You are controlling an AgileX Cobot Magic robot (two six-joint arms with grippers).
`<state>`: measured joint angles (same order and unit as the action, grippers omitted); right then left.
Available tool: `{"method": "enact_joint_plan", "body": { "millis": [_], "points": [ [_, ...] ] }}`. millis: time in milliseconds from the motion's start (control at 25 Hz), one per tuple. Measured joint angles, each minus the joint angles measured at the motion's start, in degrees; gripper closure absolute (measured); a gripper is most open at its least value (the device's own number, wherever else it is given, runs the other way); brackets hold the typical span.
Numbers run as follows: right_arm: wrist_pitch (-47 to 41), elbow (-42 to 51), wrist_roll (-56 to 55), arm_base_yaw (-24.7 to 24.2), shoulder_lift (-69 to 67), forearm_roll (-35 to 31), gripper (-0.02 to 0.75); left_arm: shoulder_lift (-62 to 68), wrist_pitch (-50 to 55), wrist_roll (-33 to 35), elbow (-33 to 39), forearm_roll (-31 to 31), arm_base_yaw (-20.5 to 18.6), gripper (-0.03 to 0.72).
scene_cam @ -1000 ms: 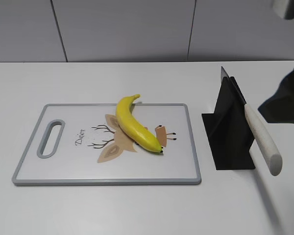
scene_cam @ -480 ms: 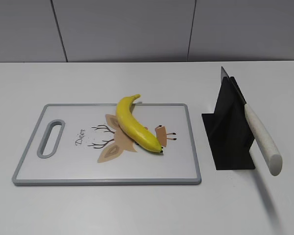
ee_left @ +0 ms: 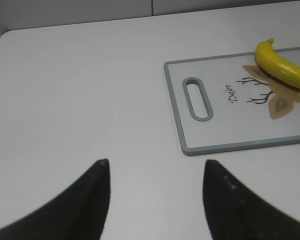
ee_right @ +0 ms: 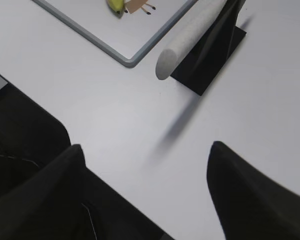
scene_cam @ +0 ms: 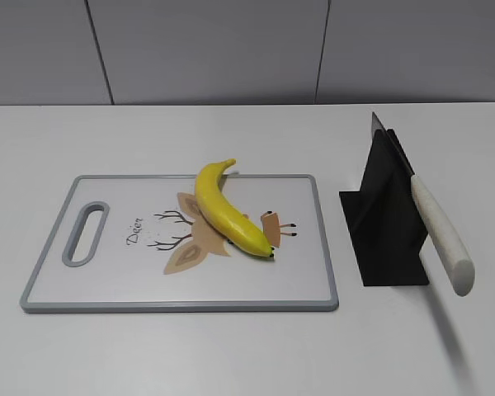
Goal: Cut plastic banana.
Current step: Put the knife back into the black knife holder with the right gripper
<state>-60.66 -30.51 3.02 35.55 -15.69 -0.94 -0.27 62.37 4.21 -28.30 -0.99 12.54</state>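
The glossy yellow plastic banana lies whole on the grey-rimmed cutting board, stem toward the back, dark tip toward the front right. It also shows in the left wrist view and its tip in the right wrist view. A knife with a pale handle rests in a black stand right of the board. My left gripper is open and empty above bare table left of the board. My right gripper is open and empty, near the table's front edge, short of the knife handle. Neither gripper shows in the exterior view.
The board has a handle slot at its left end and a deer drawing in the middle. The white table ends at a grey tiled wall behind. The dark space beyond the table's front edge shows in the right wrist view.
One second ago the right arm's dark shape showed at the right edge of the exterior view; it has drawn out of that view. Banana, board and knife have not moved.
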Motion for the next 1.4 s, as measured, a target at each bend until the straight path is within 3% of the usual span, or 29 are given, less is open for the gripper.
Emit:
{"method": "enact_joint_plan", "body": {
  "millis": [560,1080,1200,1400],
  "points": [
    [0.6,1.4,0.0,0.0,15.2,-0.1,0.16,0.0,0.0,-0.3,0.0,0.3,0.0,0.113],
    [0.6,1.4,-0.3,-0.5,16.0,0.4,0.162,0.0,0.0,-0.4,0.0,0.4,-0.1,0.113],
    [0.6,1.4,-0.3,-3.4,16.0,0.0,0.162,0.0,0.0,-0.4,0.0,0.4,-0.1,0.113],
    [0.6,1.4,-0.3,-14.2,16.0,-0.1,0.162,0.0,0.0,-0.4,0.0,0.4,-0.1,0.113]
  ]
}}
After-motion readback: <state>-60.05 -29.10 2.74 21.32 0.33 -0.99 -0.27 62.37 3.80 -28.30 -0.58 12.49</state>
